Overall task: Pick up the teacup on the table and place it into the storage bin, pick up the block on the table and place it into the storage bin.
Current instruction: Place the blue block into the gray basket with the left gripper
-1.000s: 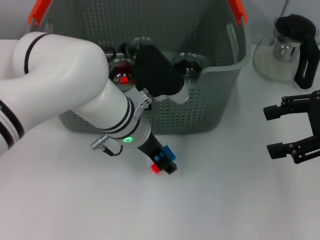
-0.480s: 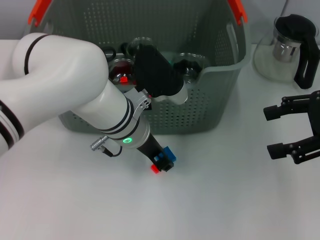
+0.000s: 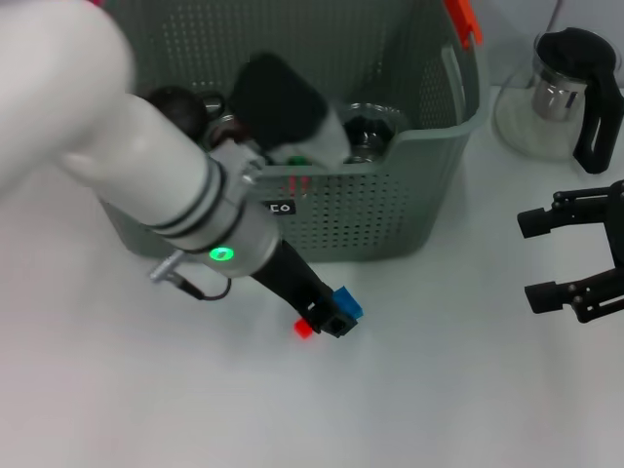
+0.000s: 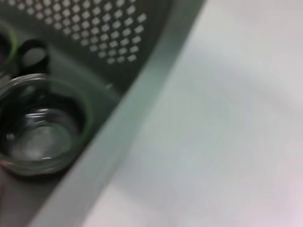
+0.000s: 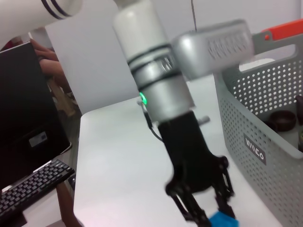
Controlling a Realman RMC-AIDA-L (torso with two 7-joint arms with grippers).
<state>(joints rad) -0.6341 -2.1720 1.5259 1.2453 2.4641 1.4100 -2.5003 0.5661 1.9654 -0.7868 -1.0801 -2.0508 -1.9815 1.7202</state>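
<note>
We are looking down on a white counter [image 3: 117, 390]. The storage bin [image 3: 390, 210] is sitting on it at the back, a glass pot with a black handle [image 3: 570, 93] is standing beside the bin on the right, and a small red block [image 3: 303, 330] is lying in front — near a blue one [image 3: 346, 302] held up in the left gripper.

- A small label [image 5: 254, 146] on the perforated side wall of the storage bin [image 5: 265, 123], at the right of the right wrist view, carries pale lettering; the letters are too soft to spell out with certainty.
- The same label [image 3: 281, 208] shows in the head view as a black tag with white characters on the bin's near wall, centre frame; unreadable.
- No other text, number or sign can be read.
</note>
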